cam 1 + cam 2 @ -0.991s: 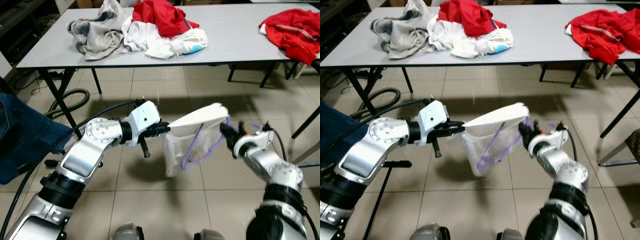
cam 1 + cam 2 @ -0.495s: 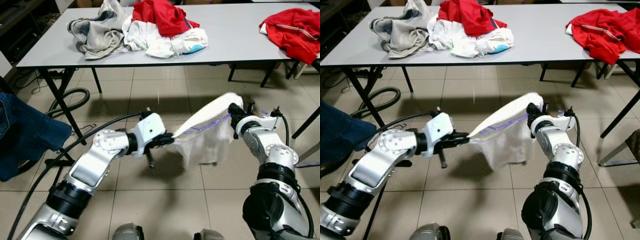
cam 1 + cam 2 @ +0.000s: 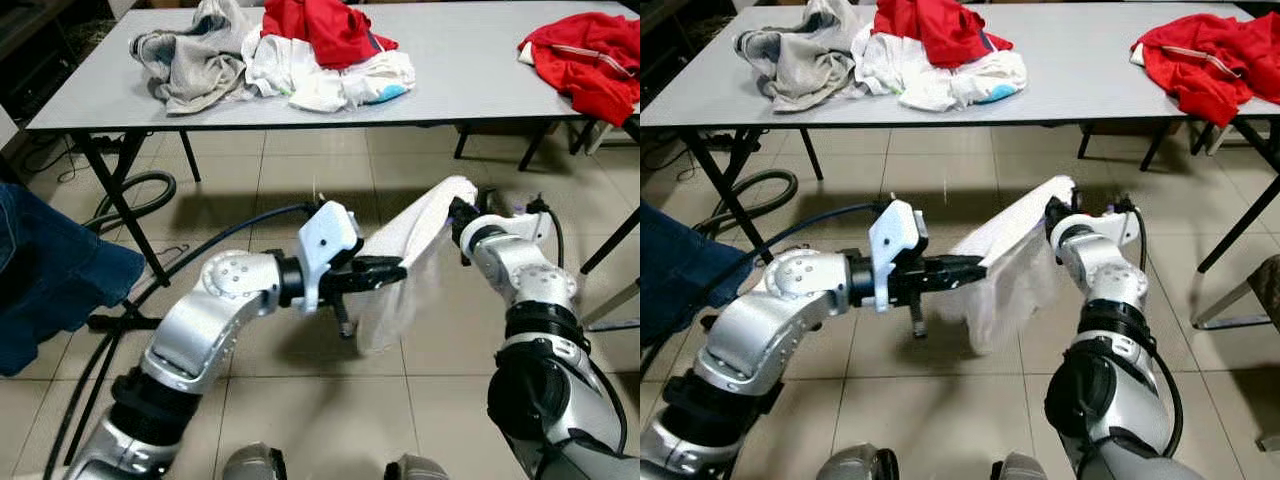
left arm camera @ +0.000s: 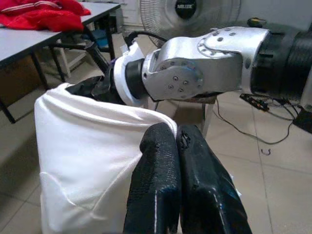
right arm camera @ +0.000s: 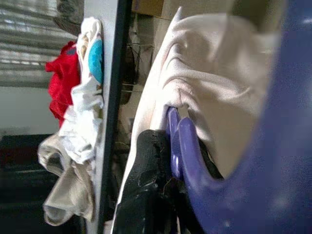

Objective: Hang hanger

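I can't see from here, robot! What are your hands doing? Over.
Left gripper shut on white shirt. Right gripper shut on purple hanger inside it. Shirt stretched between both, above the floor. Table with clothes pile ahead.

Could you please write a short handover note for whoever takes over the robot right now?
Left gripper: shut on one end of the white garment, held out in front of the robot above the tiled floor.
Right gripper: shut on the purple hanger at the garment's other, higher end.
The garment is stretched between both grippers, its lower part hanging loose.
The grey table beyond holds a pile of clothes and a red garment.
Done: garment and hanger are held together.
Left: whether the hanger is fully inside the garment cannot be told; hanging it up is not yet done.
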Motion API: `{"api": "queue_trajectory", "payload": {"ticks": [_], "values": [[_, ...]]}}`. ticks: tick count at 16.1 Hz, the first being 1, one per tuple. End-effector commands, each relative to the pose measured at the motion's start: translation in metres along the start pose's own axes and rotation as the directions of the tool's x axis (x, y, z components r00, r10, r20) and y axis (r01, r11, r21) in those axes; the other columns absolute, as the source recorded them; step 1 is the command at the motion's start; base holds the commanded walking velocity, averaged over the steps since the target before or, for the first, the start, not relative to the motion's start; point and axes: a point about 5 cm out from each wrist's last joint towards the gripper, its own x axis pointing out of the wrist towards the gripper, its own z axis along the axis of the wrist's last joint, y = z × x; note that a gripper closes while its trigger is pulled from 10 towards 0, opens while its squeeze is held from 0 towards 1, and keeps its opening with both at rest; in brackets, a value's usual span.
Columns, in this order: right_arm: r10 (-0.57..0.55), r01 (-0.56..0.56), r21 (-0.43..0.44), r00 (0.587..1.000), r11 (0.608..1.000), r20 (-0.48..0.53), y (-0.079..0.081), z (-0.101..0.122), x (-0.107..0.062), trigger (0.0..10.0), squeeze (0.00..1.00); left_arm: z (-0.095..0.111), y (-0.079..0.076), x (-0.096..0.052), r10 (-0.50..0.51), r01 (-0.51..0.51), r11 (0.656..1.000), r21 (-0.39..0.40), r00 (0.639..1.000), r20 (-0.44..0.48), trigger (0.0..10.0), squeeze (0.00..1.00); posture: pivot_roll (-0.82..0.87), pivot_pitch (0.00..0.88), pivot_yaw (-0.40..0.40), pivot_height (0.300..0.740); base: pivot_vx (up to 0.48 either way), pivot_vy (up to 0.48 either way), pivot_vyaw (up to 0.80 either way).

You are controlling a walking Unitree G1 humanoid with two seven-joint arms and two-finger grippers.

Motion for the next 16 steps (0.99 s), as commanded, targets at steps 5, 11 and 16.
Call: {"api": "queue_trajectory", "payload": {"ticks": [5, 11, 16], "values": [[-0.027, 0.024, -0.193, 1.000, 0.981, -0.015, 0.012, -0.005, 0.003, 10.0, 0.00, 0.036, 0.000, 0.000, -0.031, 0.044, 0.996, -0.079, 0.987, 0.158, 0.0, 0.00, -0.11, 0.000, 0.004, 0.740, 0.000, 0.000, 0.00], [0.118, -0.129, -0.073, 0.983, 0.989, -0.143, 0.047, -0.022, -0.005, 10.0, 0.00, 0.029, 0.016, 0.013, 0.138, -0.135, 0.989, -0.066, 0.989, 0.046, 0.0, 0.00, -0.11, 0.000, 0.007, 0.740, 0.000, 0.000, 0.00], [0.115, -0.115, 0.009, 0.981, 0.993, -0.158, 0.047, -0.022, -0.007, 10.0, 0.00, 0.016, 0.001, 0.028, 0.105, -0.107, 0.993, -0.053, 0.994, -0.028, 0.0, 0.00, -0.11, 0.000, 0.007, 0.740, 0.000, 0.000, 0.00]]}}
